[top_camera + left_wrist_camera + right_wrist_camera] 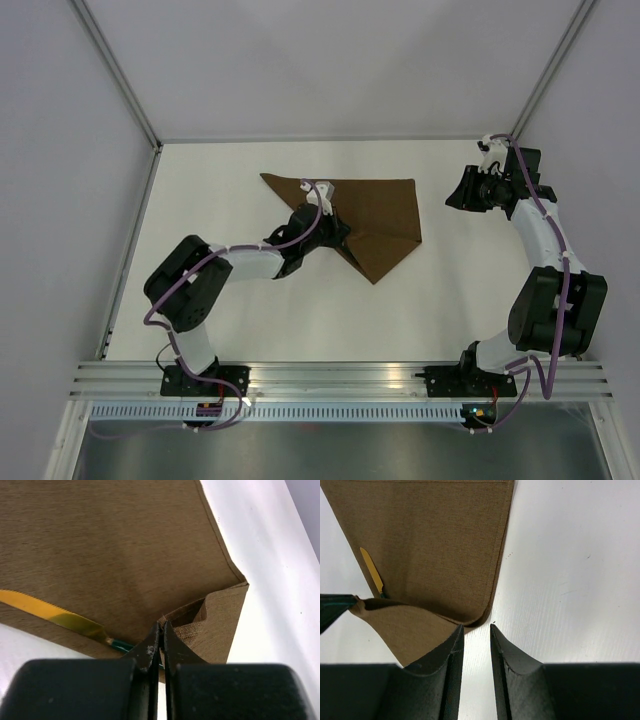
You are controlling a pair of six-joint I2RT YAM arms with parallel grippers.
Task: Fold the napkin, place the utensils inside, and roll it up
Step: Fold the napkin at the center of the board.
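Note:
The dark-brown napkin lies partly folded at the table's middle. My left gripper is shut on a lifted corner of it; in the left wrist view the jaws pinch the cloth's corner, with the napkin spread beyond. The knife, with a yellow blade and a dark handle, lies on the napkin near its edge, just left of my left gripper. My right gripper is open and empty, right of the napkin. In its wrist view it hovers over the table by the napkin's folded edge, and the knife shows.
The white table is walled by grey panels at the back and both sides. A metal rail carrying the arm bases runs along the near edge.

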